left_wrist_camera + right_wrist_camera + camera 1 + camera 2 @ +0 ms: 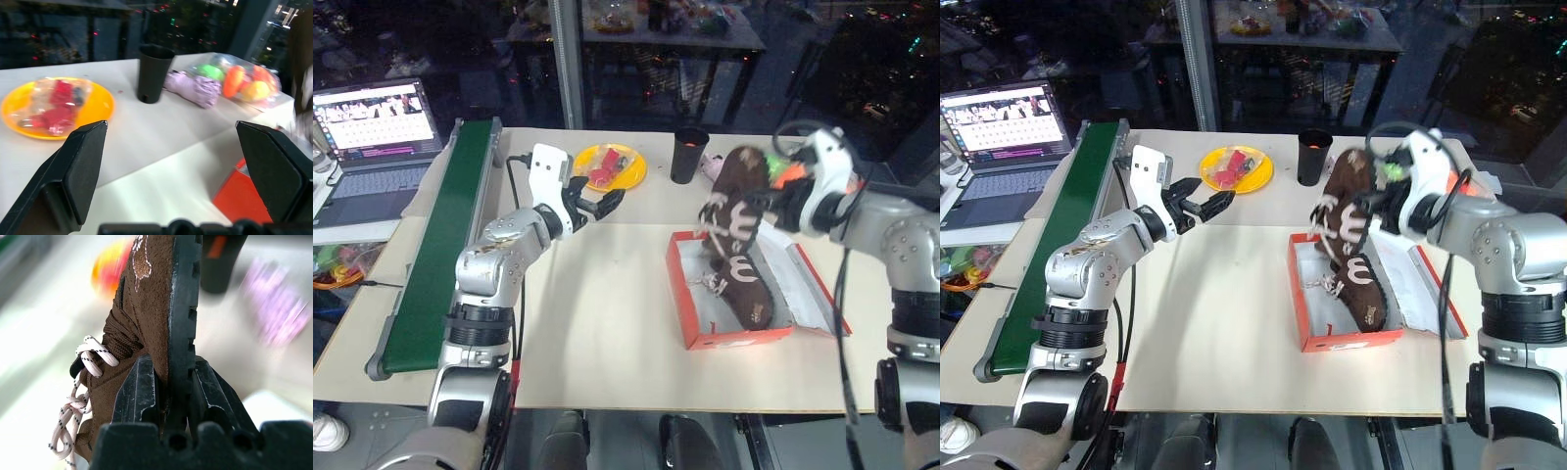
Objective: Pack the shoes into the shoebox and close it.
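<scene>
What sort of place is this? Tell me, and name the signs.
Probably an indoor robot lab or demo space at night: a worktable with a green conveyor belt, an open laptop beside it, and dark glass walls behind.

Shoes (736,211): matt brown suede-like nap, woven cream laces, black ribbed rubber sole. Shoebox (690,294): matt red-orange cardboard, white inside. Surface (597,323): smooth pale matt board. Right claw (168,396) fingers (139,391): scuffed black plastic. Plate (100,105): glossy yellow plastic. Cup (152,73): matt black.
</scene>
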`<state>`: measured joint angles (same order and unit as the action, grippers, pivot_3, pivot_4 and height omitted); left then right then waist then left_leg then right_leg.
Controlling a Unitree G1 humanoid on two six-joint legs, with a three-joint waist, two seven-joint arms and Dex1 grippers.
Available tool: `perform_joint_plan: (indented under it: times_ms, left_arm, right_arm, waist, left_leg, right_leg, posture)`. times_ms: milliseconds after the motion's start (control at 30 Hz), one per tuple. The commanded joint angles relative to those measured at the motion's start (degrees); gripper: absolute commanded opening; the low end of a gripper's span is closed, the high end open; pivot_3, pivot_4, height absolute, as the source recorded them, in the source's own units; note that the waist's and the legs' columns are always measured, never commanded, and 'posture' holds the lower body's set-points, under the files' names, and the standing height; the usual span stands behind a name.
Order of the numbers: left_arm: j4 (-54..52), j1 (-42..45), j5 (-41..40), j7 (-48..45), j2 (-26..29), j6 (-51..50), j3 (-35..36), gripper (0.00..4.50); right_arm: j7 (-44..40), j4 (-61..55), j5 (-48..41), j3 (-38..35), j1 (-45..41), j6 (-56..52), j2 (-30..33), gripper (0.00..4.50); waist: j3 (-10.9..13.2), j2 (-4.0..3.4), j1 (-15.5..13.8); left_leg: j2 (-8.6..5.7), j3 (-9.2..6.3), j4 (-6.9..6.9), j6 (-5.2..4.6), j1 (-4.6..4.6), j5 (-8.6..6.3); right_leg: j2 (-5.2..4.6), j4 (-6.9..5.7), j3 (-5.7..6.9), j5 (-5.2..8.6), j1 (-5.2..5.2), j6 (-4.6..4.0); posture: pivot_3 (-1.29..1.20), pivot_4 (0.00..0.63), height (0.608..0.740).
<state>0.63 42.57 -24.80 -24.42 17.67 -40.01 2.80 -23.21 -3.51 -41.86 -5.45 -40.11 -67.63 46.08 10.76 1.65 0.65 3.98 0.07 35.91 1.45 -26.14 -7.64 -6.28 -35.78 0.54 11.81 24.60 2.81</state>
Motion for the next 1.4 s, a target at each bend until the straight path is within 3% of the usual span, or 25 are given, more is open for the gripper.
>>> perform_joint_plan:
  times_ms: [33, 200, 333, 567, 733, 800, 833, 900, 1100, 1133, 1400]
  left_arm:
    - [-2.68, 0.05, 0.11, -0.07, -0.38, 0.45, -0.16, 4.5]
    - [-2.76, -0.34, 0.18, 0.13, -0.58, 0.55, -0.12, 4.5]
    - [-2.96, -0.75, 0.22, 0.41, -0.81, 0.61, -0.08, 4.5]
    - [-4.16, -1.78, 0.65, 1.24, -1.26, 0.56, -0.51, 4.5]
    - [-5.37, -2.68, 1.1, 1.73, -0.82, 0.14, -0.58, 4.5]
    - [-5.5, -2.77, 1.18, 1.86, -0.84, 0.03, -0.53, 4.5]
    - [-5.61, -2.85, 1.21, 1.88, -0.88, -0.03, -0.53, 4.5]
    - [-5.76, -2.96, 1.34, 1.95, -0.96, -0.14, -0.59, 4.5]
    - [-5.67, -2.91, 1.57, 0.96, -0.66, -0.57, -1.53, 4.5]
    - [-5.63, -2.88, 1.63, 0.39, -0.31, -0.69, -1.89, 4.5]
    - [-5.0, -1.78, 1.55, -9.34, 4.47, -1.32, -6.27, 4.5]
  right_arm:
    - [-3.68, -5.1, -0.4, -0.75, 5.42, -1.48, 2.58, 0.35]
    - [-5.85, -6.96, 0.51, 0.01, 11.28, -2.39, 2.73, 0.35]
    - [-7.86, -7.66, 4.66, 6.37, 13.57, -0.87, 4.22, 0.35]
    - [-11.62, -2.27, 14.05, 19.04, 9.48, 4.99, 1.66, 0.35]
    - [-14.5, 3.57, 23.27, 28.53, 5.58, 11.0, -1.06, 0.35]
    - [-15.53, 4.64, 25.1, 29.92, 4.99, 11.96, -1.89, 1.33]
    - [-15.81, 5.08, 25.87, 30.34, 4.63, 12.26, -2.58, 1.48]
    - [-16.17, 5.57, 26.98, 30.42, 3.98, 12.49, -4.01, 2.34]
    - [-15.38, 3.09, 28.36, 25.7, 2.39, 11.25, -4.7, 4.3]
    - [-15.53, 1.23, 27.57, 24.04, 1.93, 9.81, -4.18, 4.48]
    - [-18.07, -15.15, 15.89, 6.86, -0.15, -9.57, -1.36, 4.48]
  waist:
    - [0.0, 0.01, -0.06]
    - [0.0, 0.01, 0.03]
    - [0.0, 0.01, -0.06]
    - [-0.04, 0.08, -0.3]
    - [-0.47, 0.77, 0.24]
    - [-0.58, 0.96, 0.2]
    - [-0.59, 0.97, 0.14]
    - [-0.59, 0.96, 0.05]
    - [-0.59, 0.96, -0.15]
    - [-0.56, 0.92, -0.21]
    - [-0.45, 0.74, -0.66]
  left_leg:
    - [0.0, 0.0, 0.01, 0.0, 0.01, 0.0]
    - [-0.01, 0.0, 0.17, 0.0, 0.01, 0.0]
    - [-0.01, 0.0, 0.16, 0.0, 0.04, 0.0]
    - [-0.03, -0.02, 0.21, 0.0, 0.1, 0.0]
    - [-0.01, -0.01, 0.17, 0.02, 0.45, -0.01]
    - [-0.01, 0.0, 0.12, 0.02, 0.62, -0.01]
    - [0.0, 0.0, 0.12, 0.02, 0.65, -0.01]
    - [-0.01, 0.01, 0.12, 0.03, 0.64, -0.01]
    - [-0.02, 0.01, 0.09, 0.03, 0.57, -0.01]
    - [-0.02, 0.01, 0.09, 0.02, 0.57, -0.01]
    - [-0.01, 0.01, 0.01, 0.02, 0.36, -0.01]
  right_leg:
    - [0.0, -0.01, 0.0, 0.0, 0.0, 0.0]
    - [0.0, -0.03, -0.06, 0.12, -0.05, 0.24]
    - [0.0, -0.03, -0.06, 0.2, -0.07, 0.4]
    - [0.0, -0.02, -0.06, 0.22, -0.2, 0.43]
    - [0.01, 0.01, -0.08, 0.25, -0.46, 0.4]
    - [0.01, 0.0, -0.09, 0.38, -0.57, 0.17]
    - [0.01, -0.01, -0.09, 0.42, -0.6, 0.09]
    - [0.01, -0.01, -0.12, 0.43, -0.57, 0.08]
    - [0.01, -0.03, -0.12, 0.25, -0.5, 0.37]
    - [0.01, -0.04, -0.12, 0.25, -0.5, 0.37]
    - [0.01, -0.08, -0.11, 0.2, -0.25, 0.28]
  posture:
    - [0.0, 0.15, 0.736]
    - [0.0, 0.15, 0.736]
    - [0.0, 0.15, 0.736]
    - [0.0, 0.15, 0.736]
    - [0.0, 0.15, 0.736]
    - [0.0, 0.15, 0.736]
    - [0.0, 0.15, 0.736]
    - [0.0, 0.15, 0.736]
    - [0.0, 0.15, 0.736]
    - [0.0, 0.15, 0.736]
    - [0.0, 0.15, 0.736]
